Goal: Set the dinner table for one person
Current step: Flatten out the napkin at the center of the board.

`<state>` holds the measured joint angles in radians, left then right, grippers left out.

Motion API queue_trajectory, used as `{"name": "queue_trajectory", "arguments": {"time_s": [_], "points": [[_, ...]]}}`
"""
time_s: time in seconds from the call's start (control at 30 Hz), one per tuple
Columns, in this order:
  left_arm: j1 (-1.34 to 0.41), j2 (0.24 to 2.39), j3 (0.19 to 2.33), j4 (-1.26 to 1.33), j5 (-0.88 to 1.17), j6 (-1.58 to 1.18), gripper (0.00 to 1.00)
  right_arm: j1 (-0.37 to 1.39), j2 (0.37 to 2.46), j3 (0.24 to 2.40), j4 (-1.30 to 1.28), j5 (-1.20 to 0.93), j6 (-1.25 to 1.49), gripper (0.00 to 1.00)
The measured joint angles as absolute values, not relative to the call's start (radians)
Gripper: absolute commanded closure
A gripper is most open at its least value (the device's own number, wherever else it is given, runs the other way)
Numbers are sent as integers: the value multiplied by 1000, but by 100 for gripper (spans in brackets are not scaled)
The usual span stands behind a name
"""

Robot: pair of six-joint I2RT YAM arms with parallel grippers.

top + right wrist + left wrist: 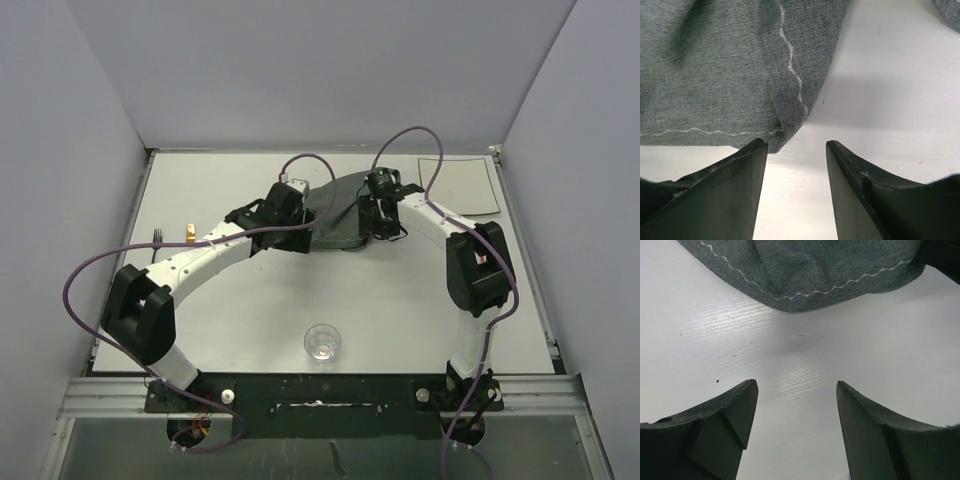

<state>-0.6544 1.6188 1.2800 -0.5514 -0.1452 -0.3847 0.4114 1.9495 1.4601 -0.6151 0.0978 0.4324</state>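
Note:
The dinner table [400,300] is the big white top under both arms. A dark grey cloth placemat [338,212] lies rumpled at its middle back, between the grippers. My left gripper [797,385] stands open just short of the cloth's stitched edge [815,270], with only bare table between its fingers. The right gripper [796,144] is open too; a folded corner of the placemat [785,125] lies just past its left fingertip [757,147], reaching in between the jaws. In the top view the left gripper [300,232] sits at the cloth's left side and the right gripper [383,222] at its right side.
A clear glass [322,342] stands near the front edge, between the arm bases. A fork [157,237] and a small orange-topped item [190,234] lie at the left. A pale square plate [458,185] rests at the back right. Grey walls close in three sides.

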Motion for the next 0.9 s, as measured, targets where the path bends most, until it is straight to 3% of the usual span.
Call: {"name": "queue_trajectory", "arguments": {"time_s": [0.23,0.27,0.37,0.4,0.67,0.9], "points": [[-655,1611,1280,-567,-148,-385,37,405,2043,1502,-628,76,454,55],[-655,1608,1280,-570,-149,-384,37,405,2062,1511,-629,66,456,62],[-654,1599,1275,-575,-152,-384,37,406,2086,1537,-629,43,461,96],[-654,1595,1273,-578,-154,-384,37,406,2090,1539,-628,31,468,100],[-654,1589,1264,-585,-161,-388,38,408,2087,1554,-670,-46,496,100],[-654,1589,1264,-588,-186,-427,45,420,1987,1613,-719,-239,564,100]]}}
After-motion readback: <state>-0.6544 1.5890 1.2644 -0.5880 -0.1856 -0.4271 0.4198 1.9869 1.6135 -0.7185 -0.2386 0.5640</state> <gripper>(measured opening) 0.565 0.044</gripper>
